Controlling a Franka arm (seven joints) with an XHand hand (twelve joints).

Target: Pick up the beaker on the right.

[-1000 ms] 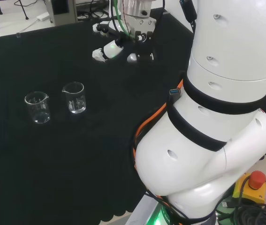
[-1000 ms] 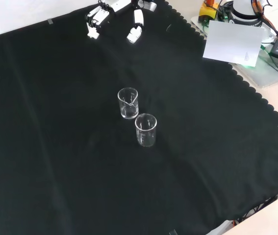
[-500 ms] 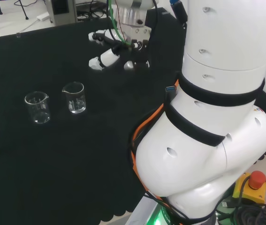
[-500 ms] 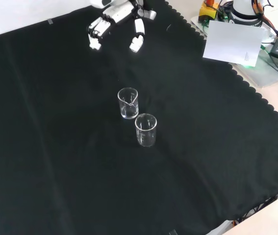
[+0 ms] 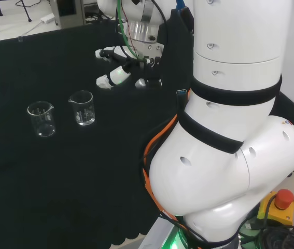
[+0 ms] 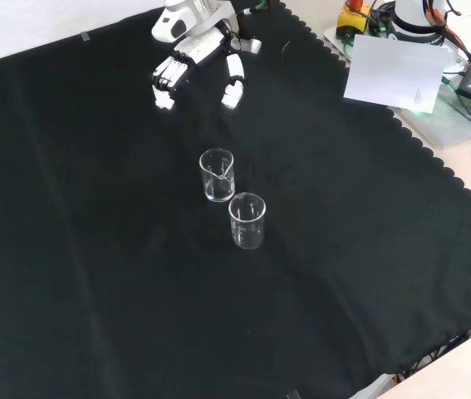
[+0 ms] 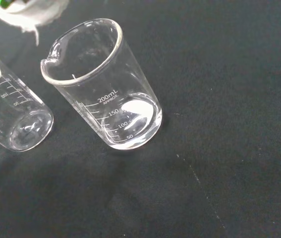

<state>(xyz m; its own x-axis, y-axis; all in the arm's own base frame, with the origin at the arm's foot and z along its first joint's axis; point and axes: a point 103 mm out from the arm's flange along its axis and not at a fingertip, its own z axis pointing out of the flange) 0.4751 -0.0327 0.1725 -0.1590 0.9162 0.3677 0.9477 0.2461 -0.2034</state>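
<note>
The hand (image 6: 187, 55), fingers relaxed and empty, hangs at the beaker's (image 6: 217, 174) eleven o'clock in the front view, well apart. Best approach — keep the thumb wide, avoid the second beaker (image 6: 247, 220) just beside it on the bench (image 6: 94, 274).

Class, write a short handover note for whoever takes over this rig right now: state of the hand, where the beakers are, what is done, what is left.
Hand: open, holding nothing, above the cloth short of the beakers.
Right beaker: the target, upright and empty on the black cloth, the nearer one to the hand in the head view.
Left beaker: upright beside it, a gap between them.
Done: nothing grasped yet.
Left: reach the right beaker, close round it, lift.
</note>
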